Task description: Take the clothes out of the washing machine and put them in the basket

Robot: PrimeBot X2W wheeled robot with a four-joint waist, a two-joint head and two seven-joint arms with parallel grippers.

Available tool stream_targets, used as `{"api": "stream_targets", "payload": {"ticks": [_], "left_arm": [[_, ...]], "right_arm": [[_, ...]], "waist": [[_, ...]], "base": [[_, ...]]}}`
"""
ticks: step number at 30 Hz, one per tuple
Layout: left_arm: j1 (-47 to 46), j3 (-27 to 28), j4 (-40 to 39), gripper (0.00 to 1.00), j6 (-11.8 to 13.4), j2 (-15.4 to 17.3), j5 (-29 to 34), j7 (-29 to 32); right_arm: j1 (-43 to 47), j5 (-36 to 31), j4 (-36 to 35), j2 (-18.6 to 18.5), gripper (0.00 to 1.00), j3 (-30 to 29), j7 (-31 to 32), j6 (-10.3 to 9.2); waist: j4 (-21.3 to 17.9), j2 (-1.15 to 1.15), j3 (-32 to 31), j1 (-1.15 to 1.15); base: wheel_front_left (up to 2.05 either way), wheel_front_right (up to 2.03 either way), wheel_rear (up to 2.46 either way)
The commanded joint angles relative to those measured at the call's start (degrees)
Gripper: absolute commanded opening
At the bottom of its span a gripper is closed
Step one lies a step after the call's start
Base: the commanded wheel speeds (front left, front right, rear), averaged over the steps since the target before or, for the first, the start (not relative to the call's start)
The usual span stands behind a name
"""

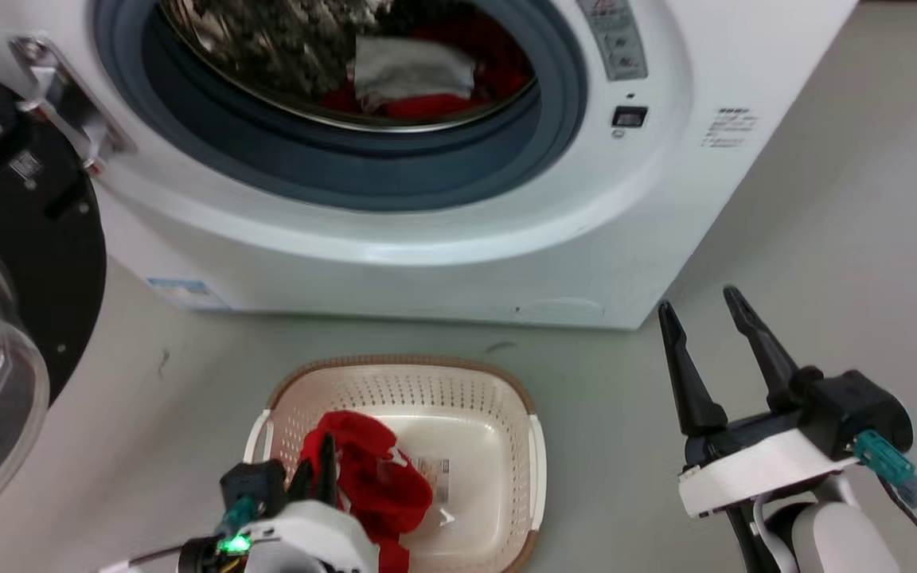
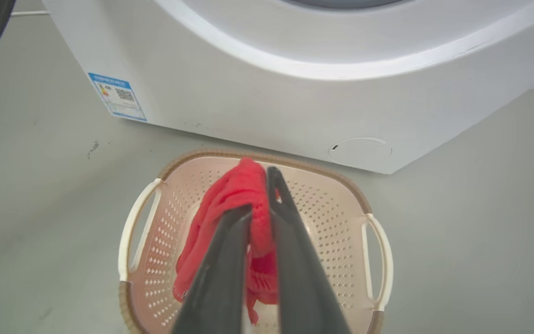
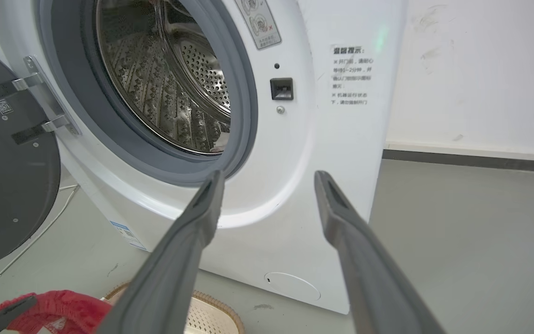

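**Red cloth held over the basket**

Nearest of all, the left gripper [image 1: 317, 465] is squeezed tight on a red cloth [image 1: 379, 477]. In the left wrist view its two dark fingers [image 2: 295, 241] pinch the cloth near their tips. The rest of the cloth hangs down inside the basket [image 1: 536, 469]. I cannot tell if it touches the bottom. The cloth is over the left half of the basket. The right half has only a small sticker [image 1: 435, 471] in it.

The basket sits on the grey floor [image 1: 825, 263], just in front of the washing machine [image 1: 506, 247]. A strip of floor lies between them.

To the right, well apart from the basket, the right gripper [image 1: 699, 301] has its fingers spread wide and holds nothing. It points at the near right corner of the machine. There is lots of open floor on its right side.

On the left, the round door [image 1: 21, 239] is swung wide open and sticks out over the floor there.

The head view looks down into the machine. Behind the grey rubber ring [image 1: 331, 171], more red clothes [image 1: 498, 60] and a pale cloth [image 1: 415, 70] lie at the bottom. The right wrist view looks in from the side and shows the shiny drum [image 3: 174, 93] with its holes. It also shows a white room wall [image 3: 480, 69] past the machine. The left wrist view shows a blue label [image 2: 118, 97] low on the machine's front.
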Motion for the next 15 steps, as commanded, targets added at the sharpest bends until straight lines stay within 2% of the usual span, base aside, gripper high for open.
{"api": "stream_targets", "payload": {"ticks": [1,7,15], "left_arm": [[-2.99,-0.76,2.40,0.00,0.34,-0.05,-0.62,-0.52],[-14.35,-3.18,15.14,0.00,0.83,-0.04,-3.35,-0.86],[-23.74,-2.99,28.14,0.00,1.88,-0.03,-4.93,-0.78]], "right_arm": [[-1.54,-0.48,-0.13,0.00,1.00,0.29,-0.25,-0.02],[-5.79,-1.21,0.09,0.00,1.00,1.48,-0.92,-0.02],[-10.99,0.07,2.21,0.00,1.00,4.07,-2.69,-0.03]], "waist": [[0.95,0.00,4.78,-0.01],[0.41,0.00,12.92,-0.01],[-3.45,0.00,21.62,-0.01]], "base": [[0.00,0.00,0.00],[0.00,0.00,0.00],[0.00,0.00,0.00]]}}
